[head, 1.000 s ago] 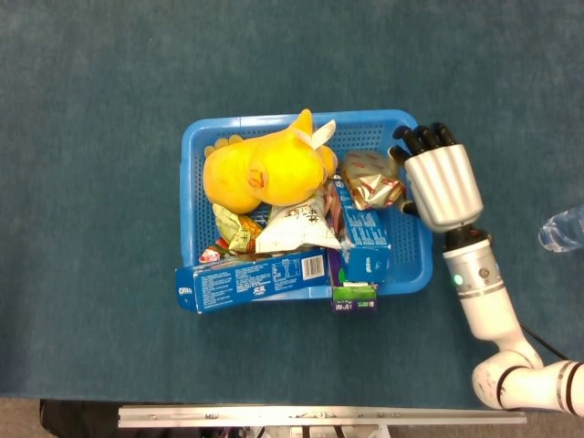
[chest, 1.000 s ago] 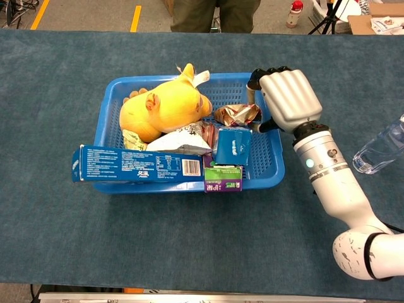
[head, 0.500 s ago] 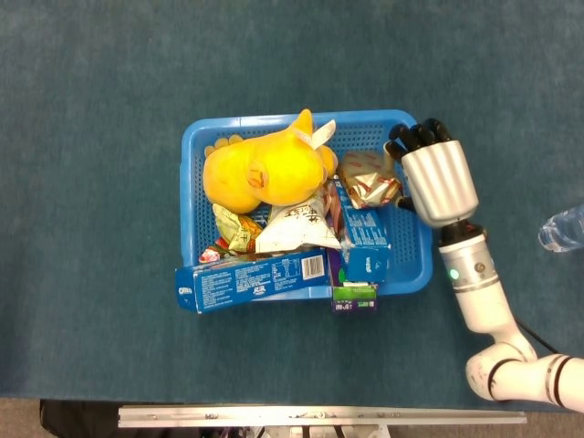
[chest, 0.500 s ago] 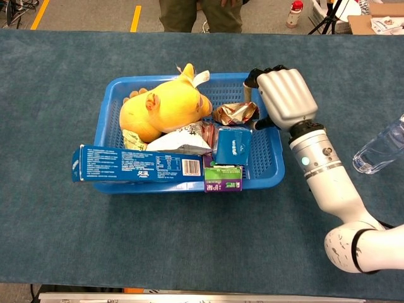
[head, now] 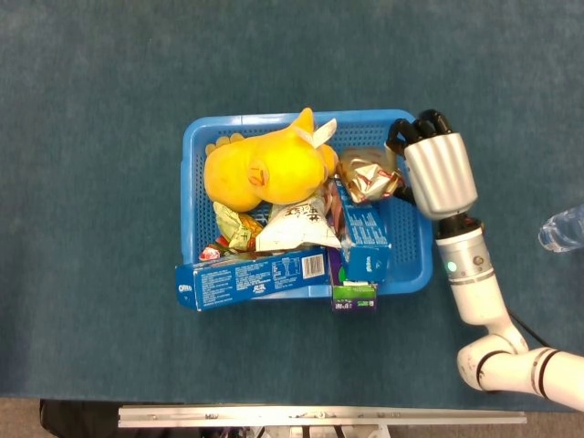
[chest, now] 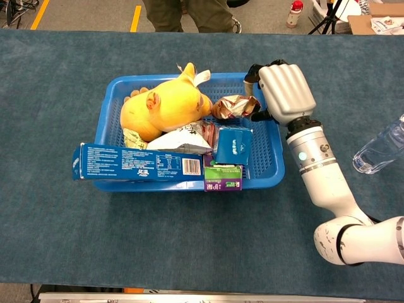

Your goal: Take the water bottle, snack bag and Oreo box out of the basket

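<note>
A dark teal cloth covers the table, and seen from the head camera a blue basket sits in the middle of it, packed full. The right hand is over the basket's far right corner, its dark fingers curled down at the rim beside a crinkled gold snack bag. They look to be touching the foil, but whether they have closed on it I cannot tell. The long Oreo box lies across the basket's near edge, one end overhanging, and the water bottle is already out on the table, at the far right. The left hand is not in sight.

The main risk, as I judge it, is a shallow pinch: foil is slippery and crumples, so the bag could slide free as it lifts. The fingers are also close to the rim and could hook it and drag the basket.

From the chest camera the white forearm rises from the lower right, the hand tipped forward and knuckles up. The bag lies close by the yellow plush toy, which might be jostled. Beyond the table, a person's legs show.
</note>
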`<state>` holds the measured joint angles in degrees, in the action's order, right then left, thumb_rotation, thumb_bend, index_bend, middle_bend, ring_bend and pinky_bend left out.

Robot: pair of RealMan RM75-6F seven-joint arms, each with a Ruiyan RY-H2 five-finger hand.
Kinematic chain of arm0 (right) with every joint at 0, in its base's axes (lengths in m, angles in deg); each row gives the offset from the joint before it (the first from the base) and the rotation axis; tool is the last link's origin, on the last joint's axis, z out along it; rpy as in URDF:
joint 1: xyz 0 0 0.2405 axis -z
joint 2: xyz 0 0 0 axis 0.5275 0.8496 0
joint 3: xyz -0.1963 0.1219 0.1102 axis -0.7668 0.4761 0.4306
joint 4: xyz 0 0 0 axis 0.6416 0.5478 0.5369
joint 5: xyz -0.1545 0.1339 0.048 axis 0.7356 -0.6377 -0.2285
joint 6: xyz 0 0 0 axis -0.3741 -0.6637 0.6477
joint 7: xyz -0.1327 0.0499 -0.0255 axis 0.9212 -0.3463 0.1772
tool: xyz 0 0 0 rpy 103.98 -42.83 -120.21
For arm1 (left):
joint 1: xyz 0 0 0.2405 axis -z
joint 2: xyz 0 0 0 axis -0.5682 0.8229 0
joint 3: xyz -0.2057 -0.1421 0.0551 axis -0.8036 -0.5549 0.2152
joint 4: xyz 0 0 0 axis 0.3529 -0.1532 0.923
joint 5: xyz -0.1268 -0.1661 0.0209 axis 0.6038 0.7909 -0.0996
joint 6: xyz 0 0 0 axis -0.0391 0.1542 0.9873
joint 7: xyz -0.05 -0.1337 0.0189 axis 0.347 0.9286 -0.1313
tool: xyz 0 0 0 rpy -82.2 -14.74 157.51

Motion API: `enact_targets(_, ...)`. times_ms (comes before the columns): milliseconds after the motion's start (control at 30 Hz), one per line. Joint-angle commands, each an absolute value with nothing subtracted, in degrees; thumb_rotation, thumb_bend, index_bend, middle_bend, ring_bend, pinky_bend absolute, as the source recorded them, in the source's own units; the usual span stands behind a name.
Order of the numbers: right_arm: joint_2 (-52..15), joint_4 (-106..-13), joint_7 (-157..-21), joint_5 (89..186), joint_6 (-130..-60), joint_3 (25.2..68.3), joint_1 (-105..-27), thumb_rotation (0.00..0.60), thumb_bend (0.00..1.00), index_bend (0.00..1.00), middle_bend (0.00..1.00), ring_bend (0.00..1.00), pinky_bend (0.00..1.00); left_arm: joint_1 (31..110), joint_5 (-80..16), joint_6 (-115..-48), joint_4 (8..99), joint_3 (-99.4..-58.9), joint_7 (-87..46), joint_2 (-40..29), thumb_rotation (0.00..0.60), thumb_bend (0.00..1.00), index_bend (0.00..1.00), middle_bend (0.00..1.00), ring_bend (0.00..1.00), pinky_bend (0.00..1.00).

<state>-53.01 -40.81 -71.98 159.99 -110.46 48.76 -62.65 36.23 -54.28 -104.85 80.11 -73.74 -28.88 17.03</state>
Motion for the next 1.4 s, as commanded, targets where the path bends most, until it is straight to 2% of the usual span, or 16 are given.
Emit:
enact_targets(33,-52.8,-41.2,-72.5,160.6,-111.3,48.9,-62.8,0.6,0.26,0.85,0.5,0.49,0.3,36.3,-54.3,-104.8,80.1,-73.7,-29.0,17.0,0.6,0.45,0.42,0.41,0.4,0.44)
enact_targets(267,-51.3,-44.0,-72.7,162.3,-113.8,48.8,-62.8,0.6,0.27,0.87,0.51,0.49,0.3,36.3,-54.0,-104.6,80.0,-73.8,-29.0,16.9,0.6,0.45,0.42,0.41,0.4,0.44)
enact_targets(867,-42.3,-60.1,-66.2,168.7,-121.0,48.7,-61.5,0.6,0.27,0.87,0.51,0.49,0.3,36.2,-53.3,-104.8,79.8,-74.2,-28.9,16.9,0.6,0.45,0.42,0.41,0.4,0.44)
enact_targets(1067,-35.0,-69.1,-61.7,169.4,-122.2,47.3,-58.4,0.6,0.27,0.88,0.51,0.49,0.3,36.1,-53.1,-105.2,79.8,-74.4,-28.8,16.9,0.6,0.45,0.42,0.41,0.4,0.44)
enact_targets(1400,-18.8,-89.2,-52.3,167.7,-122.0,42.0,-50.8,0.6,0.27,0.88,0.51,0.49,0.3,36.0,-53.5,-105.5,80.2,-74.3,-29.1,16.8,0.6,0.45,0.42,0.41,0.4,0.44)
